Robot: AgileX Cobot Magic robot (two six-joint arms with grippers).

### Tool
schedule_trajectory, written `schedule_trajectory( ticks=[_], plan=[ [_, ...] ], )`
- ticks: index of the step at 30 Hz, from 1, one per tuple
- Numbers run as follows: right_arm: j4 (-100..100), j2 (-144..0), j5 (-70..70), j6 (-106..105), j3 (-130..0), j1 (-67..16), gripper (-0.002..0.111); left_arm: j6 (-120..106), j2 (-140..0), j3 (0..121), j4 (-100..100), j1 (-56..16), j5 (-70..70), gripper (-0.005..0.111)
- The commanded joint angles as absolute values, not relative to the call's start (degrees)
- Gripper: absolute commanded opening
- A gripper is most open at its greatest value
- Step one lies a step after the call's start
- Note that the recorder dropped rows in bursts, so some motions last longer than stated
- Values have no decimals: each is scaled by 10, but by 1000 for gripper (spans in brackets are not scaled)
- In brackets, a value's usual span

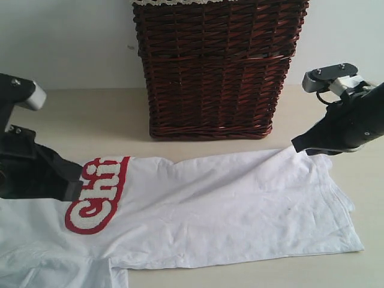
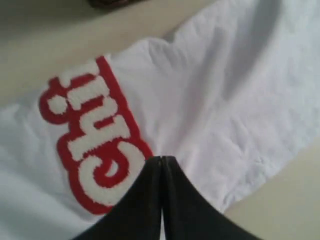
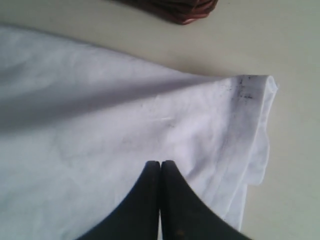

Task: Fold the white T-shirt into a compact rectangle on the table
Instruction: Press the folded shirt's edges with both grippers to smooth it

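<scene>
As only the exterior view takes in the whole scene, the broad pale beige matte table is best judged there, with bare surface left open at the far left, the far right and along the near right edge. The white cotton T-shirt is spread flat across the near half of the table, its left part and lower left cut off by the frame. The tall dark red-brown wicker basket is stood behind it, near but apart, its top cropped. The black left gripper is set at the shirt's left, over the fuzzy white, red-outlined letters, part of which it hides; the black right gripper is placed at the far right corner. In each wrist view the fingers are seen pressed together with no gap, and no cloth is caught between them. Faint dark smudges at the corner hem are shown only by the right wrist view.
</scene>
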State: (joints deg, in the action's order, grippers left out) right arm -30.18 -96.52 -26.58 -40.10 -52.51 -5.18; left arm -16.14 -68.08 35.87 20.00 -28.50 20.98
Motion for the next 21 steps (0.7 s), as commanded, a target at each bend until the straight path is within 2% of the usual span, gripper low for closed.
schedule_trajectory(
  ticks=[1, 14, 21],
  plan=[
    [-298, -1001, -224, -388, -524, -50, 0, -157, -670, 361, 187, -257, 212, 0],
    [-214, -1127, -212, -319, -524, -49, 0, -161, -673, 357, 246, -251, 213, 0],
    [-138, -1133, -290, -239, -524, -49, 0, -163, -670, 357, 249, -252, 215, 0]
  ],
)
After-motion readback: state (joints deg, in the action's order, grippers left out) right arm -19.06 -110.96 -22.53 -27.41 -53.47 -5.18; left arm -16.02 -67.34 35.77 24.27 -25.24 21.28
